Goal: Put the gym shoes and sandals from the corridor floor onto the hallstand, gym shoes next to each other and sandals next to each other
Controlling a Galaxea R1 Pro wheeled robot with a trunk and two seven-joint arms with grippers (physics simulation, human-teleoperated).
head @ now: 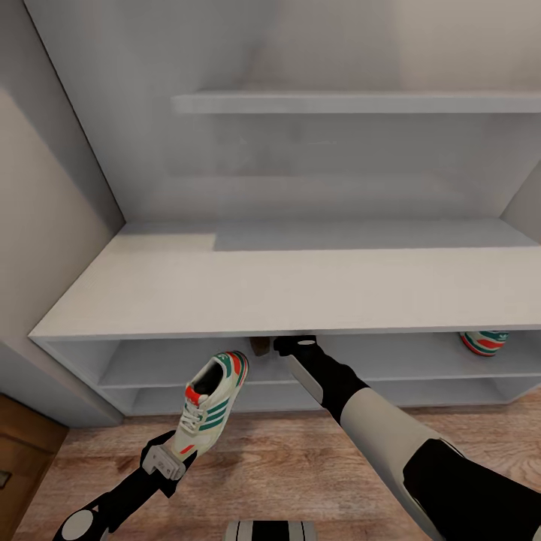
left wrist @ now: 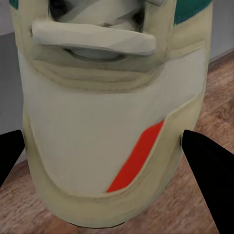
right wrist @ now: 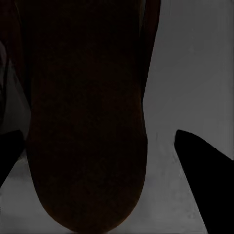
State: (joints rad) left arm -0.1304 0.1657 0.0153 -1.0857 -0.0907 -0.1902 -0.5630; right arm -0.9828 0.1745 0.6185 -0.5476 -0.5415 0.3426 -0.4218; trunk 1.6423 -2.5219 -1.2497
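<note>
My left gripper [head: 179, 449] is shut on the toe of one gym shoe [head: 213, 402], a white sneaker with green stripes and red-orange patches. It holds the shoe tilted above the corridor floor [head: 300, 458], in front of the hallstand [head: 285, 289]. The same gym shoe [left wrist: 112, 122] sits between the dark fingertips [left wrist: 207, 170] in the left wrist view. The second gym shoe [head: 485, 342] stands in the upper compartment at the right. My right gripper [head: 284, 346] reaches into that compartment beside a brown sandal [head: 260, 346]. The sandal [right wrist: 87, 122] lies between spread fingers [right wrist: 204, 165], with a gap on one side.
A thin floating wall shelf [head: 353, 102] hangs above the hallstand's flat top. A wall and a wooden door edge [head: 22, 451] close off the left side. The lower compartment [head: 300, 397] is open behind my right forearm.
</note>
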